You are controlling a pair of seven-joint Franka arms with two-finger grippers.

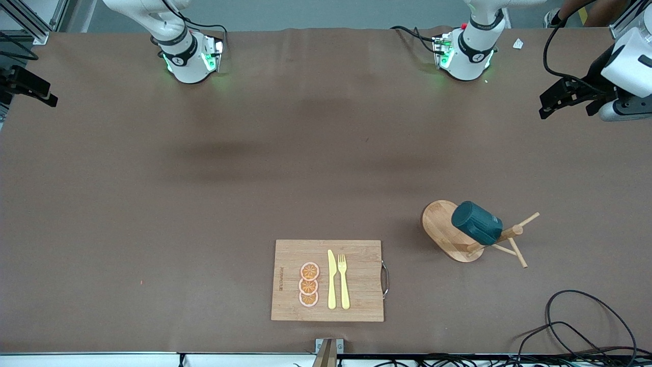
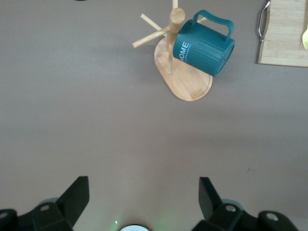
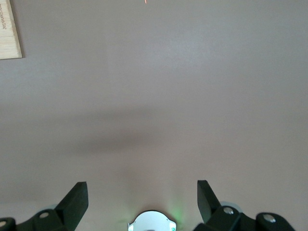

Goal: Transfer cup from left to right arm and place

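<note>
Ribbed teal cup [image 1: 477, 223] is hanging on round-based wooden peg rack [image 1: 448, 230]; left end effector [image 2: 144, 195] and right end effector [image 3: 143, 194] are hovering wide open, empty, over brown worktop [image 1: 204, 204].

Both arms are white with black rings and black cables. Green lights glow at their round bases. Each hand, the left hand [image 2: 144, 202] and the right hand [image 3: 142, 202], has black fingers, maybe plastic.

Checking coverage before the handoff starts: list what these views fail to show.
- Cup inside: front view shows only its outside; in the left wrist view it is turned away.
- Right gripper: front view's edge cuts it off.
- Cutting board: right wrist view shows only a corner.
</note>
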